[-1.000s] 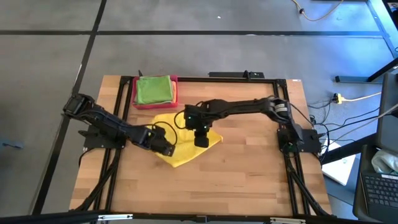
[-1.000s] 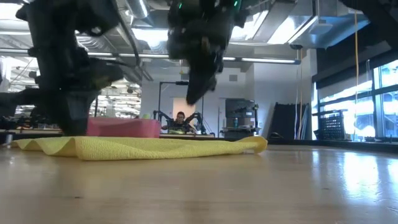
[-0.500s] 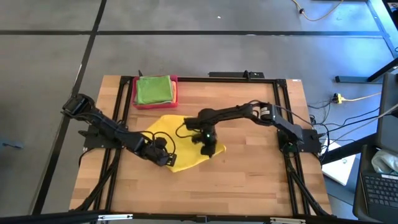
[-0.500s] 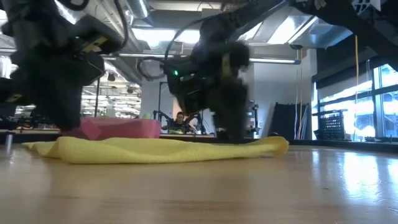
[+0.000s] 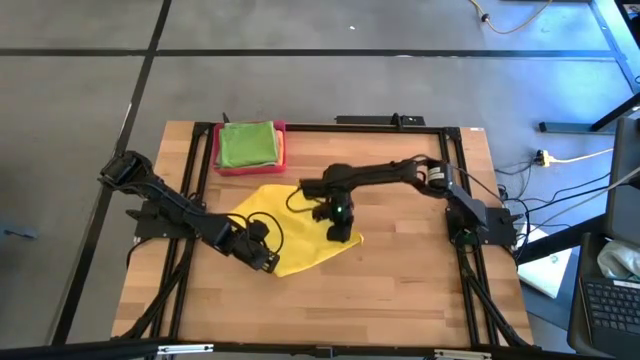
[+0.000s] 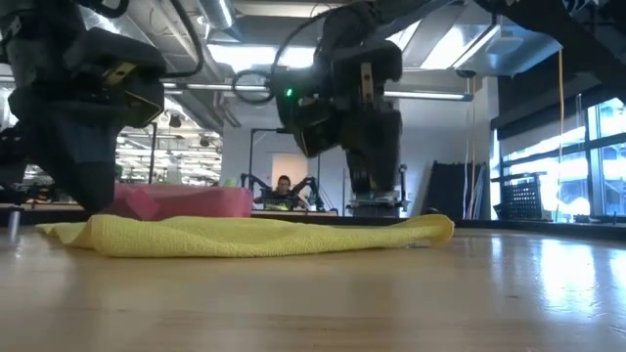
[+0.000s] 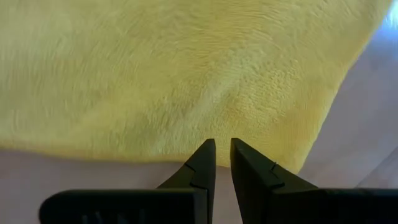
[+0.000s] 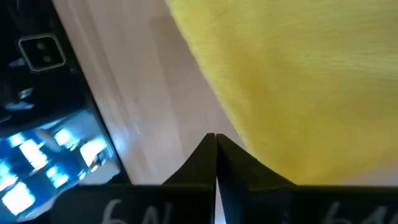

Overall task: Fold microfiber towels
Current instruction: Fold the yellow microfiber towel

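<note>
From above, a yellow towel [image 5: 290, 222] lies spread near the middle of the wooden table [image 5: 400, 290], and beyond it, at the far edge, a folded green towel [image 5: 246, 144] sits in a pink-red tray [image 5: 282, 150]. My left gripper [image 5: 268, 262] rests at the towel's near corner, my right gripper [image 5: 342, 234] at its right corner. At table height, the yellow towel [image 6: 245, 235] lies low and rumpled across the wood, with my right gripper [image 6: 370, 191] coming down onto its right end; a person [image 6: 284, 188] sits far back in the room. Past my left wrist, my fingers [image 7: 202, 165] stand a narrow slit apart at the towel's [image 7: 174, 74] edge, holding nothing I can make out. Past my right wrist, my fingers [image 8: 200, 155] are pressed together at the towel's [image 8: 298, 74] edge; whether cloth is pinched between them, I cannot tell.
</note>
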`<move>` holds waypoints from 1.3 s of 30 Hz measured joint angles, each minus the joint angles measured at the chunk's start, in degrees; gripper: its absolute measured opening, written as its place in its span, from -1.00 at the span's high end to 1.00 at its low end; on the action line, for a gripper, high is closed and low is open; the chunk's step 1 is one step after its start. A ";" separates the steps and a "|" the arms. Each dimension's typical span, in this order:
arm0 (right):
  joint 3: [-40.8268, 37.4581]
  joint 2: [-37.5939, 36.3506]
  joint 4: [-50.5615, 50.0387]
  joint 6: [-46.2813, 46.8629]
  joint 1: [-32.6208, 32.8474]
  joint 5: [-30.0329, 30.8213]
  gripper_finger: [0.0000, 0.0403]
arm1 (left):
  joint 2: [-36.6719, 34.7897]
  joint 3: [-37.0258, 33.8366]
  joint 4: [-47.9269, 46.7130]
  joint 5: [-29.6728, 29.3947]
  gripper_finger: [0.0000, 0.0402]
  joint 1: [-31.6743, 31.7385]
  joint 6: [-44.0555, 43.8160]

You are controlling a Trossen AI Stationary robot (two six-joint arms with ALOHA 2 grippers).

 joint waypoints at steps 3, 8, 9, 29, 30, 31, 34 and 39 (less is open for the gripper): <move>0.00 -2.70 -0.70 0.26 -1.84 1.56 0.93 | 0.00 0.02 -1.03 1.55 0.79 -0.13 6.34; 0.02 -5.35 -3.84 -0.04 -6.06 2.21 0.85 | 0.00 0.02 -5.73 3.24 0.79 -1.16 11.56; 0.02 -5.37 -5.20 -0.69 -6.99 2.52 0.83 | 0.00 0.02 -6.48 3.29 0.79 -1.60 11.91; -31.98 -16.97 17.44 16.54 -5.95 -2.69 -0.13 | 0.00 0.02 -6.20 -0.47 0.79 -9.75 -2.69; -34.04 -19.12 21.32 19.09 -5.34 -1.41 -0.13 | 0.00 0.02 -5.96 -0.50 0.79 -10.01 -3.75; -36.05 -21.41 24.83 21.48 -4.83 0.93 -0.13 | 0.00 0.02 -5.78 -0.50 0.79 -10.20 -4.82; -41.84 -28.93 33.69 28.77 -3.34 8.79 -0.11 | 0.00 0.02 -4.70 -0.77 0.79 -10.59 -8.52; -52.04 -38.28 47.51 38.58 -0.71 16.77 -0.09 | 0.00 0.02 -3.05 -1.61 0.79 -10.39 -13.21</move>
